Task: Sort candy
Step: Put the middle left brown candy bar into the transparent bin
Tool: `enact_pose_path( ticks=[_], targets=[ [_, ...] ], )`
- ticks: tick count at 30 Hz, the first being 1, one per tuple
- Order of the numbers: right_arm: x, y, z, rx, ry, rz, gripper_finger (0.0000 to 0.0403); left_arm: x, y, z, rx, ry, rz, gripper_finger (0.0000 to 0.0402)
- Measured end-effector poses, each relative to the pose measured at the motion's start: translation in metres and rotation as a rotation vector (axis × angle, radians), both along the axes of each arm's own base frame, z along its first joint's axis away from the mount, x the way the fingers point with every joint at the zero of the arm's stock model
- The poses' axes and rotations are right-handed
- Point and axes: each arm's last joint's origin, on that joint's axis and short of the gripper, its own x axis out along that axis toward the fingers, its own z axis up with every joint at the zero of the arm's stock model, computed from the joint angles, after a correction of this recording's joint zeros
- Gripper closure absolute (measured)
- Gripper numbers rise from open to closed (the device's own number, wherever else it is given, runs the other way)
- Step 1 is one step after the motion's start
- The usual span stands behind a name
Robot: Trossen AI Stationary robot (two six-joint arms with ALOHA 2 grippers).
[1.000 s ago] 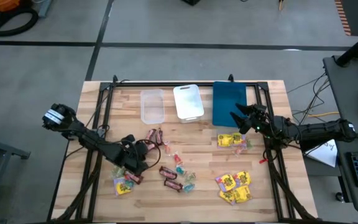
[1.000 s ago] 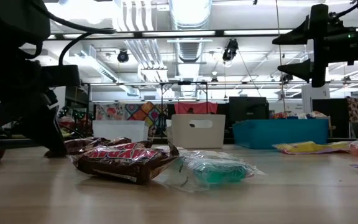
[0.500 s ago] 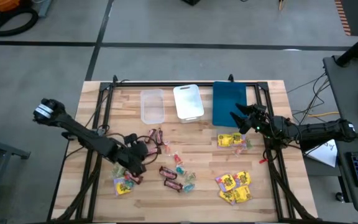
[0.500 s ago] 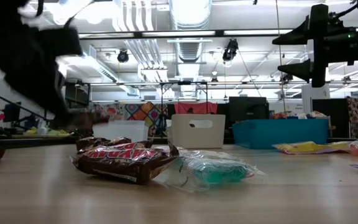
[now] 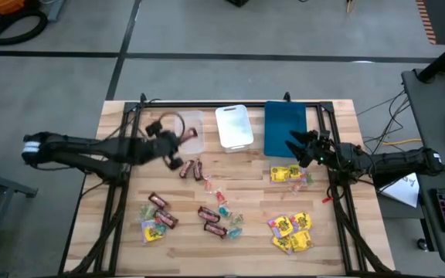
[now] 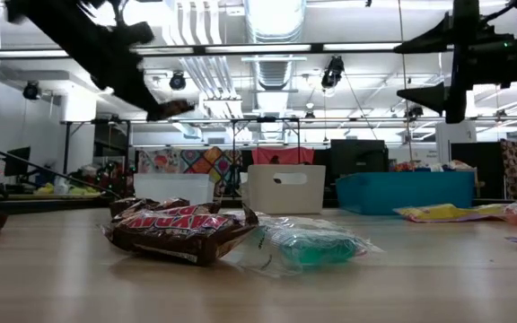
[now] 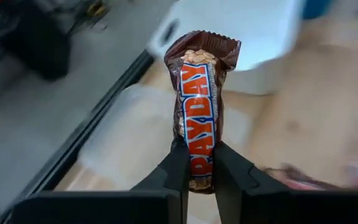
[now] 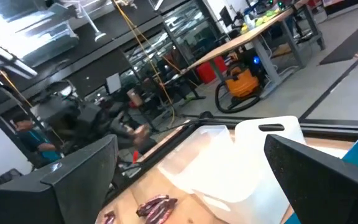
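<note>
My left gripper is shut on a dark brown mini bar with a red and white label, held in the air over the near left corner of the clear tray. In the low view the gripper and the bar are high above the table. More candy lies on the table: dark bars, yellow packets and small teal pieces. My right gripper is open and empty, raised beside the blue tray, above yellow packets. My left gripper pinches the bar's near end between its two fingers, one on each face. The bar runs on forward past the fingertips, along the fingers. It is lifted clear of the table and of the tray.
A clear tray, a white tray and a blue tray stand side by side along the far edge. Black frame rails run down both sides of the table. Close to the low camera lie a dark bar and a teal piece.
My left gripper has risen from the candy at the near left and gone toward the far edge, to the clear tray, shut on one dark bar. The bar is lifted clear of the table. My right arm has kept still.
</note>
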Motion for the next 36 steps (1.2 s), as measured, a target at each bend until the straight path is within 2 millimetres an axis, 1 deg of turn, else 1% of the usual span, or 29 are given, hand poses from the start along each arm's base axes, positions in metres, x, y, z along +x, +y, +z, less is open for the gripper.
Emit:
enact_pose_path(
  ticks=[3, 5, 7, 10, 15, 19, 21, 24, 28, 36],
  targets=[
    [0.006, 0.0, 0.005, 0.003, 0.066, 0.0, 0.0004, -0.001, 0.029, -0.005, -0.046, -0.017, 0.1, 0.0373],
    [0.011, 0.0, 0.01, 0.009, 0.114, -0.001, 0.0004, -0.002, 0.045, -0.011, -0.096, -0.028, 0.128, 0.0373],
    [0.014, -0.001, 0.015, 0.022, 0.161, -0.003, 0.0004, 0.0, 0.056, -0.016, -0.143, -0.045, 0.131, 0.0373],
    [0.018, -0.001, 0.025, 0.052, 0.251, -0.01, 0.0004, 0.004, 0.069, -0.021, -0.165, -0.056, 0.16, 0.0373],
    [0.022, -0.001, 0.041, 0.101, 0.42, -0.026, 0.0004, 0.016, 0.078, -0.028, -0.184, -0.01, 0.18, 0.0373],
    [0.025, -0.001, 0.051, 0.138, 0.506, -0.035, 0.0004, 0.027, 0.085, -0.034, -0.209, 0.075, 0.166, 0.0373],
    [0.026, -0.001, 0.056, 0.172, 0.537, -0.04, 0.0004, 0.033, 0.087, -0.033, -0.239, 0.129, 0.138, 0.0373],
    [0.027, 0.0, 0.058, 0.22, 0.619, -0.035, 0.0004, 0.041, 0.091, -0.029, -0.267, 0.235, 0.098, 0.0373],
    [0.03, 0.001, 0.059, 0.265, 0.656, -0.007, 0.0004, 0.044, 0.098, -0.028, -0.277, 0.357, 0.072, 0.0373],
    [0.038, 0.001, 0.052, 0.273, 0.707, -0.003, 0.0004, 0.042, 0.111, -0.037, -0.295, 0.412, 0.099, 0.0371]
  ],
)
